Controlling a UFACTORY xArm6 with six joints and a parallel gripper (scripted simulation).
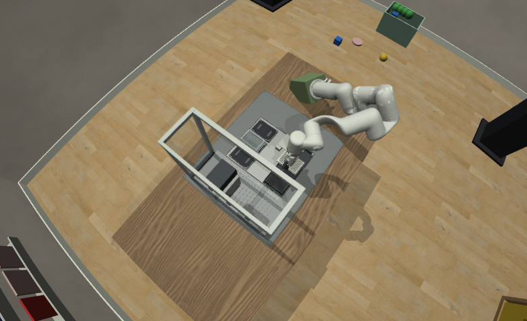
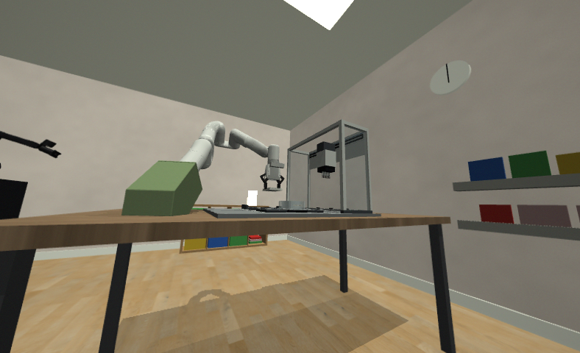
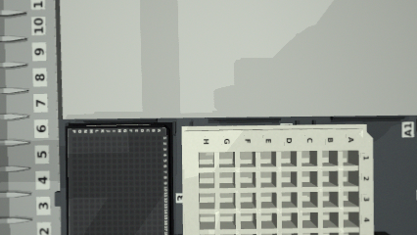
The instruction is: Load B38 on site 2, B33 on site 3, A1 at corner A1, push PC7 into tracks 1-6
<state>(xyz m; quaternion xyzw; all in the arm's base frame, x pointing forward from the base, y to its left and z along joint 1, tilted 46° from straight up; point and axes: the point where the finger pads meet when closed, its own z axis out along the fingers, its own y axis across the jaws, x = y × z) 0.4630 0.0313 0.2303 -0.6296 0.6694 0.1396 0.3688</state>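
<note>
My gripper is shut on B38, the cream 96-well plate, and holds it level, clear above PC7. Its well A1 is at the upper right in the wrist view. The dark carrier PC7 lies straight on the apron, its long edge between track numbers 6 and 7. The black plate B33 lies on site 3, A1 at its upper right. An A1 label shows right of B38. B38 hides much of site 2. B83 sits in the middle nest. The lamp is not discernible.
Nests S1 and S3 are empty. The loading rails start beyond B33. The instrument's white frame rises around them, with a dark head hanging inside at the left.
</note>
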